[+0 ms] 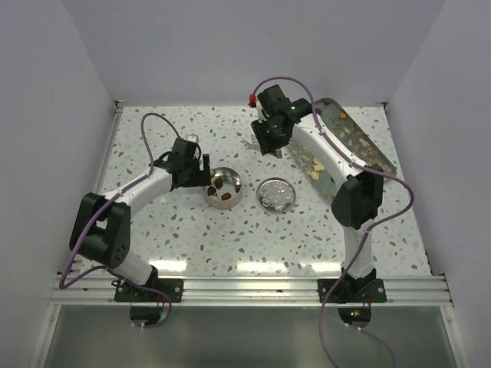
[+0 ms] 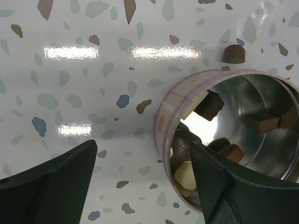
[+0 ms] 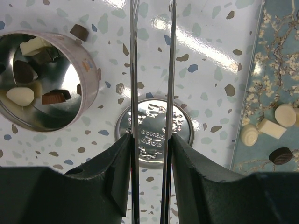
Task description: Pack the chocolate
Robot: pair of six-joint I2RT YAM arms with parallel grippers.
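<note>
Your speckled white table [image 1: 153,230] sits between white walls, with bare room along its left and near edges; your left gripper [image 2: 142,144] hangs spread open at the rim of one round tin [image 2: 161,116] holding several pieces of chocolate [image 2: 210,105]; one dark piece [image 2: 233,53] lies loose just outside its wall; one lid [image 3: 182,126] lies right of it; your right gripper [image 3: 150,137] pinches one pair of metal tongs [image 3: 134,70] above that lid; one flowered tray [image 3: 275,60] along the right edge carries more chocolate.
</note>
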